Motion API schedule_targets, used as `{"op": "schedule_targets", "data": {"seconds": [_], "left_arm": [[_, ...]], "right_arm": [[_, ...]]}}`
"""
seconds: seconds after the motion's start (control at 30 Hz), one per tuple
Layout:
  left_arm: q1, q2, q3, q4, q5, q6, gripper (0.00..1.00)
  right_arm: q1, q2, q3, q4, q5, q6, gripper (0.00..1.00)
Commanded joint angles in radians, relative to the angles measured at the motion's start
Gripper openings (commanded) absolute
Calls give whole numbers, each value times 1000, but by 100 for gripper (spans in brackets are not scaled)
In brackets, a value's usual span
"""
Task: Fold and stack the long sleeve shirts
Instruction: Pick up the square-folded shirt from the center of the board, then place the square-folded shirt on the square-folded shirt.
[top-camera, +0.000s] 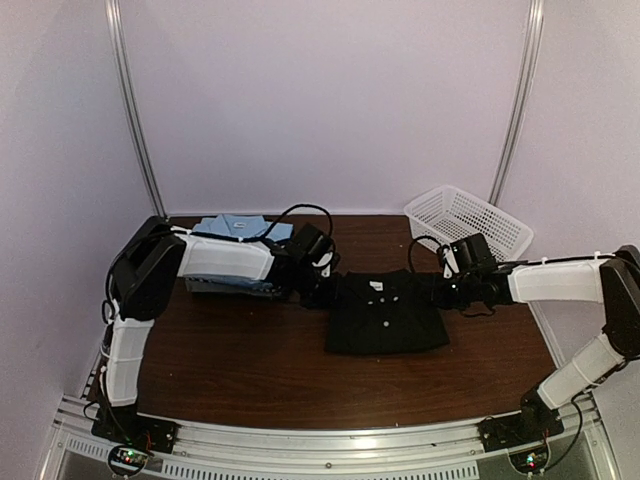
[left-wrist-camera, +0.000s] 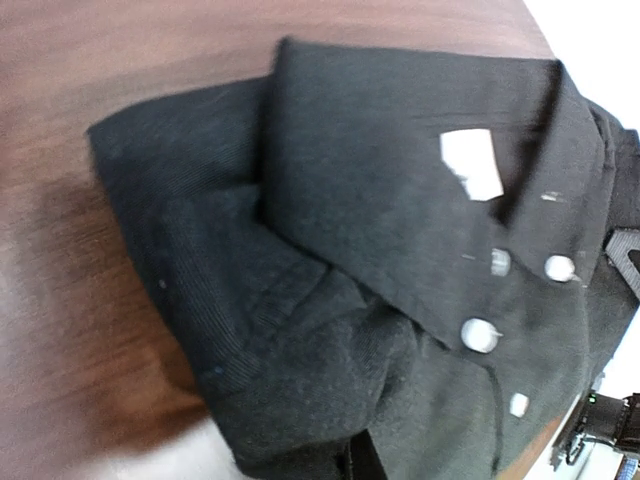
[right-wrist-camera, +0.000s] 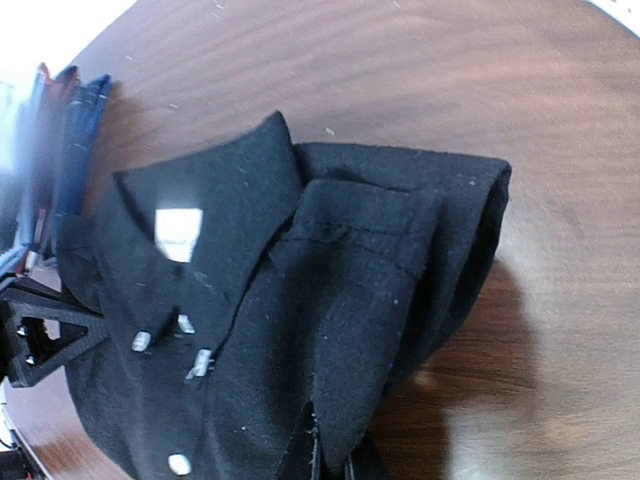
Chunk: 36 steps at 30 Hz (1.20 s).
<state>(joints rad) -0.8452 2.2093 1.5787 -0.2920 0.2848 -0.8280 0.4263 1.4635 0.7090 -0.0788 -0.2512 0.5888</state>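
Pale-walled booth, dark wood table (top-camera: 250, 380); white mesh basket (top-camera: 470, 222) at back right.

Top view: folded black shirt (top-camera: 388, 318) lies mid-table, collar to the rear; left gripper (top-camera: 328, 292) at its left shoulder, right gripper (top-camera: 443, 293) at its right; stack of folded blue shirts (top-camera: 238, 230) back left, partly behind the left arm.

Left wrist view: jaws pinched narrow on a bunched fold of black cloth at the lower edge (fingers mostly buried); collar, buttons and white label show.

Right wrist view: much the same; jaws nipped tight on the opposite fold.

Judgement: the carry to the stack looks to be in hand; raise both sides level and together; keep every layer of the fold caught; travel low toward the blue stack; set it down square.
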Motion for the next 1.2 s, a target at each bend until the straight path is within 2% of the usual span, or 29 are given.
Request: {"op": "schedule_targets", "data": {"seconds": [0.0, 0.33, 0.53, 0.83, 1.17], "left_arm": [[-8, -102, 30, -10, -16, 29, 0], [42, -245, 2, -76, -36, 65, 0], [136, -366, -57, -112, -33, 108, 0], [356, -523, -102, -213, -6, 215, 0], [578, -556, -91, -289, -15, 293, 0]], "right_arm": [[28, -58, 66, -27, -16, 17, 0], [107, -76, 213, -59, 11, 67, 0], [199, 3, 370, -34, 41, 117, 0], [345, 286, 697, 52, 69, 192, 0], [414, 596, 1007, 190, 26, 248, 0]]}}
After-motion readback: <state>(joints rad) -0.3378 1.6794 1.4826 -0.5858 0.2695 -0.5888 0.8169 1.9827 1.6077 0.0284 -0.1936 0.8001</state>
